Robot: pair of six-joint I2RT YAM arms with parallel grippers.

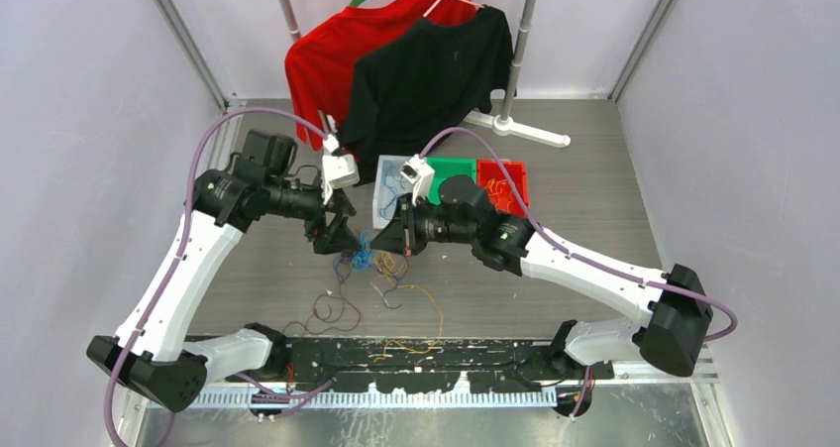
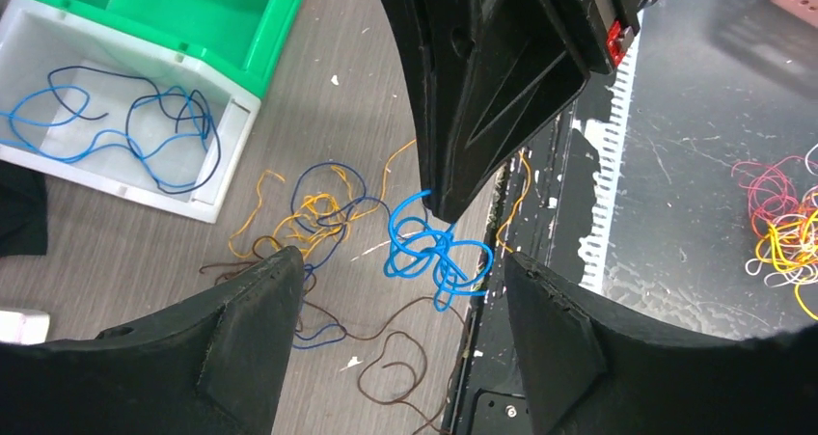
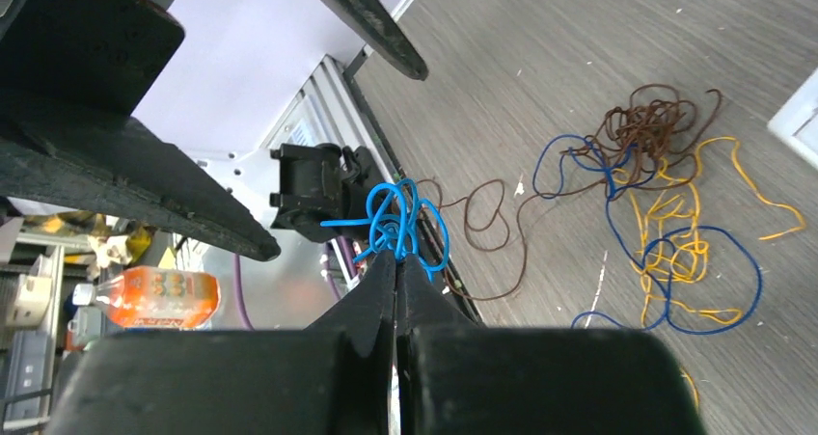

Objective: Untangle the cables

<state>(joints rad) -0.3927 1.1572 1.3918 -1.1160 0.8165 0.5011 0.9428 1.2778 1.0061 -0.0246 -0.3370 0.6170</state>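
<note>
The right tool [image 3: 395,257] is gripping the bright blue cable [image 3: 400,213] with its jaws closed, holding the knot above the tabletop [image 3: 579,59]. The left tool [image 2: 400,255] is hanging near it, spread wide and empty. The other cables [image 3: 666,252] are lying below. Next, probably, the left tool must pinch one loose loop.

Reaches in from both sides, upper arms rising from the near bases, elbows bent outward, forearms turned inward to meet near the middle. Holds the left gripper [image 1: 335,234] slanted inward with jaws spread wide, grasping nothing. Shows its fingers [image 2: 251,348] well apart in the left wrist view. Clamps the right gripper [image 1: 408,241] fully closed on a blue cable [image 3: 391,225], fingertips pressed together. Sets that closed tip just ahead of the gap between the left fingers, touching neither.
</note>
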